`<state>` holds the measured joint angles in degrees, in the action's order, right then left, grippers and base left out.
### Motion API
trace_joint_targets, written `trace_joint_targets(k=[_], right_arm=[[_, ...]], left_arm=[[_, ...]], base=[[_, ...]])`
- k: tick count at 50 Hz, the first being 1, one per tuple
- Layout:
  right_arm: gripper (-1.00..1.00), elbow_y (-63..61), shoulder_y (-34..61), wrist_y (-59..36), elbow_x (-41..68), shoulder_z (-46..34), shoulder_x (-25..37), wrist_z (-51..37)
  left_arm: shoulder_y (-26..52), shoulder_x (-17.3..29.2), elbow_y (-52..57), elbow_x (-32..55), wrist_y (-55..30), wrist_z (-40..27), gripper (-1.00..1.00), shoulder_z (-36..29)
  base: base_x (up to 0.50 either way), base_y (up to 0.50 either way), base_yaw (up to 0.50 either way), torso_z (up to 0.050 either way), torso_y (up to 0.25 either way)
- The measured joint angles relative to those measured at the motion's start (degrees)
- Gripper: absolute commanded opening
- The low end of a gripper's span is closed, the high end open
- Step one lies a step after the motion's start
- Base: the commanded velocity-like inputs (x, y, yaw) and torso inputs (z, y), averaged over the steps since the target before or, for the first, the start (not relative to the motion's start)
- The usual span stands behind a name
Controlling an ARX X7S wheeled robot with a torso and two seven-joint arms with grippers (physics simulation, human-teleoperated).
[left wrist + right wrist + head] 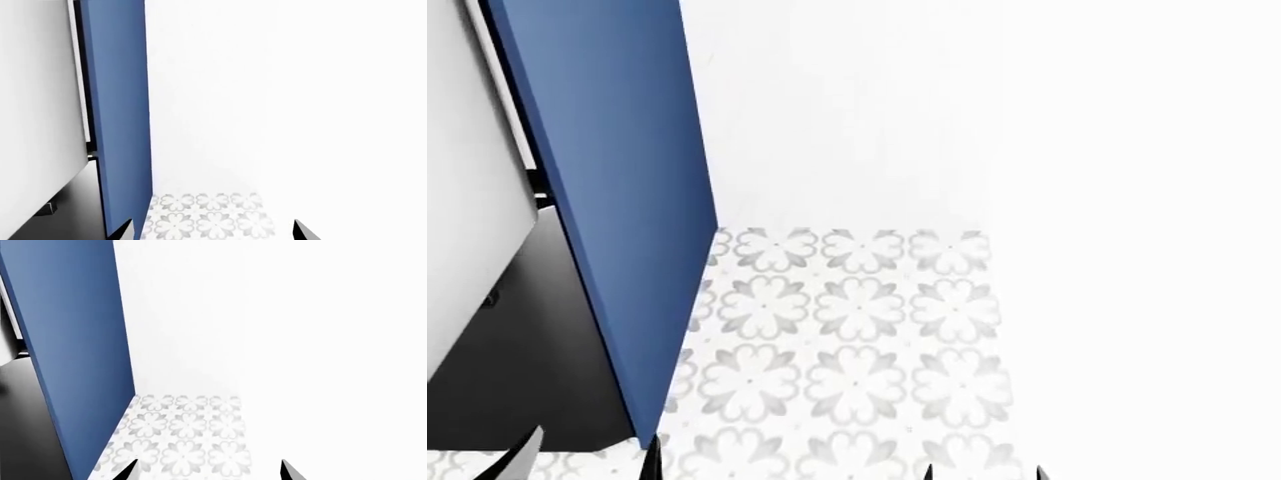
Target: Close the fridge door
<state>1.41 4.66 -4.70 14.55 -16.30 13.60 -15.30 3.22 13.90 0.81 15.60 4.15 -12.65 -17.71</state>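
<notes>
The fridge door [465,190] is a pale silver-grey panel at the far left of the head view. It also fills one side of the left wrist view [33,100]. Its handle is out of view, and how far it stands open cannot be told. My left gripper [213,232] is open over the tiled floor, and only its dark fingertips [123,231] show. In the head view it [587,462] sits low, in front of the blue panel's foot. My right gripper [208,471] is open too, with nothing between its tips, and shows at the head view's lower edge [985,474].
A plain blue cabinet side panel [614,200] stands upright just right of the door. Below the door is a black drawer front [521,370]. A white wall [988,110] closes the back and right. The floor [854,340] has grey flower-pattern tiles.
</notes>
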Motion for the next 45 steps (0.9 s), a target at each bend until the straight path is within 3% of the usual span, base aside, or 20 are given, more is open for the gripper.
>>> trace_joint_targets(k=[45], right_arm=[[1.00,-0.24,0.17,-0.01,0.74,-0.81,0.67,-0.85]], left_arm=[[0.15,0.79,0.11,0.61,0.47,-0.88,1.00,-0.97]], base=[[0.50,0.00,0.00,0.000,0.001]])
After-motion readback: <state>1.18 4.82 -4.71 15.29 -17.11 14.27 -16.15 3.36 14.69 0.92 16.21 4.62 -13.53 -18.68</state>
